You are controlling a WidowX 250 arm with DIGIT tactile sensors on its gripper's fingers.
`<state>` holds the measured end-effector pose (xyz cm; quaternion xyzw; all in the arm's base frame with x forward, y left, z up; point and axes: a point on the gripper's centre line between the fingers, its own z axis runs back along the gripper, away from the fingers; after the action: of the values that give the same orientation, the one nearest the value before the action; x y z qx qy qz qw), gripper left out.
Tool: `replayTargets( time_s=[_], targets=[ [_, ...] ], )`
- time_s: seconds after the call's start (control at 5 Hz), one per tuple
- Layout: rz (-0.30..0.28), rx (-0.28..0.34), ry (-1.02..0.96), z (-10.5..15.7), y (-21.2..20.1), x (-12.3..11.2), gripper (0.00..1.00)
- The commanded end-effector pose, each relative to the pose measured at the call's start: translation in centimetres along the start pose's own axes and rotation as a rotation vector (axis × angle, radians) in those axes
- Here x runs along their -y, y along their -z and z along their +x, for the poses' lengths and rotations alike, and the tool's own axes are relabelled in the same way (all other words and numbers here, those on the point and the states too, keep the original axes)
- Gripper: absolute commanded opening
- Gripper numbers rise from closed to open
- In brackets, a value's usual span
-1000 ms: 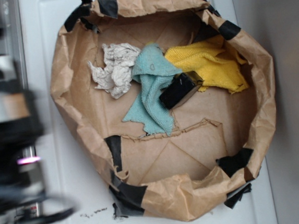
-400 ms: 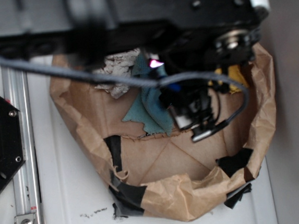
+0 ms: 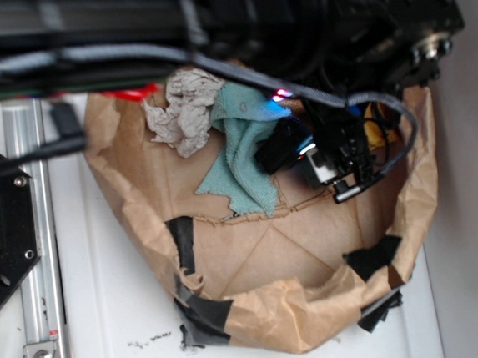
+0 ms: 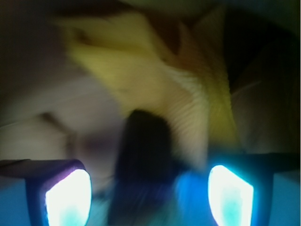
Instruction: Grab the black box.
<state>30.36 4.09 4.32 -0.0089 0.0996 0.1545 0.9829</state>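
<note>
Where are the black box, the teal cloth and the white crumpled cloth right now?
black box (image 3: 275, 153): exterior view, on its visible glossy left end.
teal cloth (image 3: 242, 166): exterior view, on the middle of its lower flap.
white crumpled cloth (image 3: 184, 110): exterior view, on the centre of the bunched fabric.

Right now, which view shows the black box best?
The exterior view: the black box lies sharp-edged on the teal cloth, partly covered by the arm. The wrist view shows it only as a dark blur between the glowing fingertips.
</note>
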Motion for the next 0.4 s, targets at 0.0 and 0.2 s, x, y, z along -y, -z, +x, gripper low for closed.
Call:
replayTargets(
  time_s=[0.0,0.2],
  targets=[
    [-0.007,-0.017,0.099,0.3,2.6,1.7,0.44],
    [-0.041,0.009,0.092,-0.5,0.7,1.9,0.00]
  ],
)
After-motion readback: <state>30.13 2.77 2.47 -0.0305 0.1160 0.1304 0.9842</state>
